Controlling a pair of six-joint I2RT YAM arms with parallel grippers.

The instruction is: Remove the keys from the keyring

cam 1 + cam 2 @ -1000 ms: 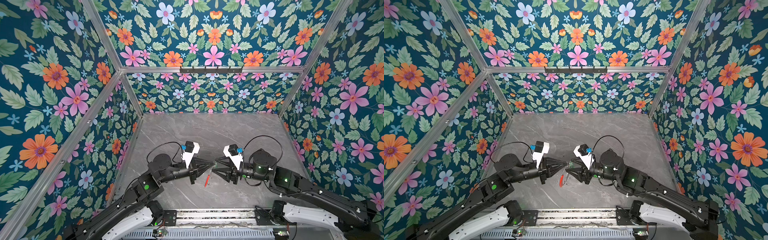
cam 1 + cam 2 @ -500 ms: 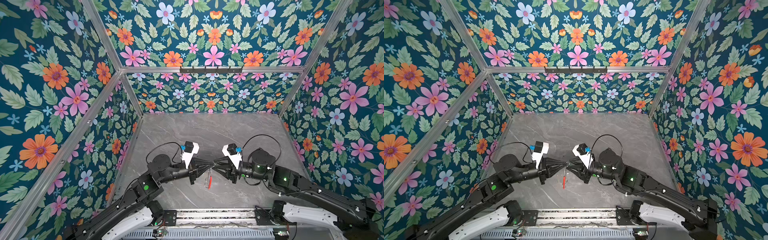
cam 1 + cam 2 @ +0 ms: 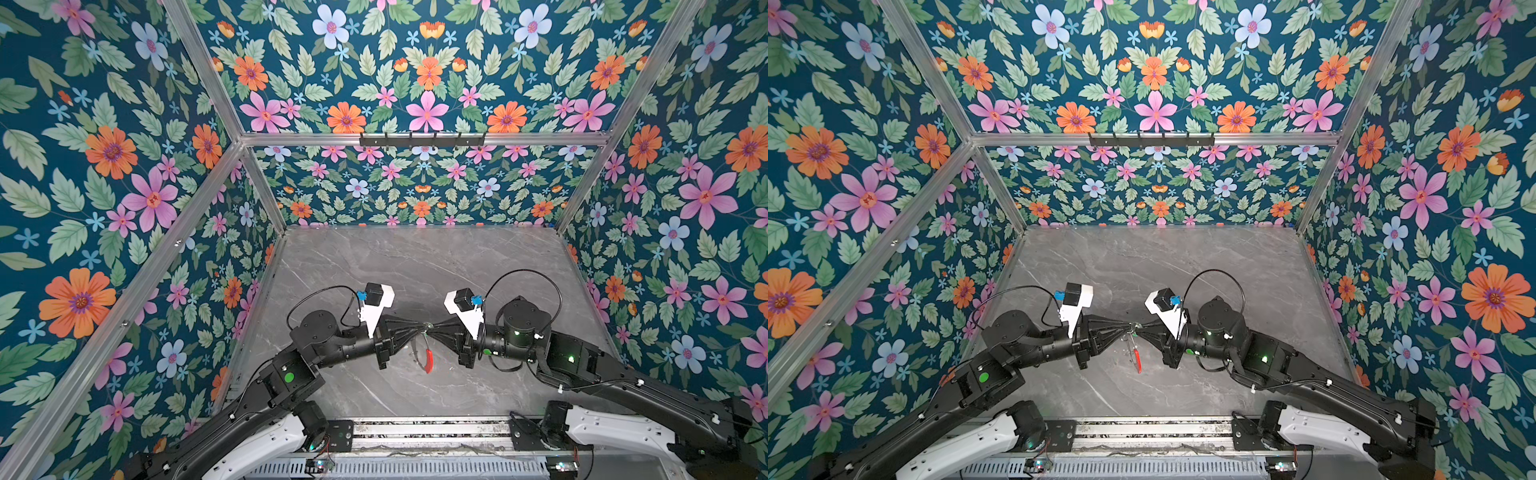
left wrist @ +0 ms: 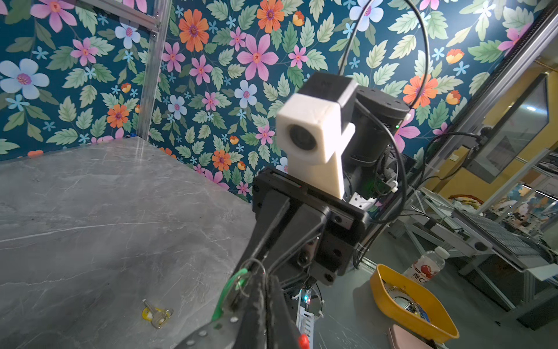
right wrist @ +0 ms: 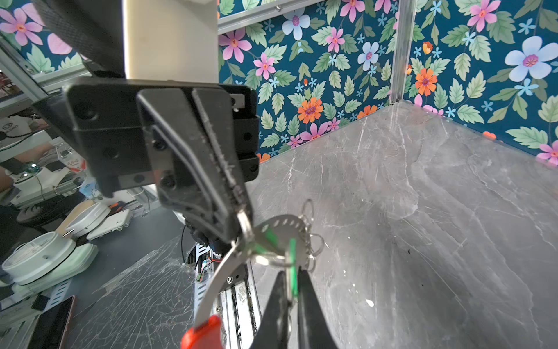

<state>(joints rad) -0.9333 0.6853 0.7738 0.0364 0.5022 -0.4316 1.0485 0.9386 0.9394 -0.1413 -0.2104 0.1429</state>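
Both arms are high over the grey tabletop (image 3: 415, 266), wrists turned in, tips meeting nose to nose near the front middle in both top views.

Left fingers (image 3: 405, 328): closed to a narrow point, pinching the rim of the ring (image 3: 428, 359). The right wrist view shows that pinch close up, with the left fingers (image 5: 193, 169) clamped on the grey band (image 5: 216, 281).

Right fingers (image 3: 446, 328): also drawn together. In the right wrist view they (image 5: 311, 308) hold the green key (image 5: 271, 256), its green tag running down between the two pads.

Ring: held clear of the tabletop, hanging edge-on below the two tips, red segment (image 3: 1137, 359) lowest. Small silver loops (image 5: 315, 241) are bunched on the rim just beside the green key. The green key sits right at the rim; the frames are too blurred there to tell if it is threaded on.

Brass key (image 4: 157, 314): off the ring, lying flat on the tabletop below the left fingers, apart from everything else.

Beyond the tabletop edge, in the left wrist view: a yellow tray (image 4: 389, 281) and a bottle (image 4: 425, 267).
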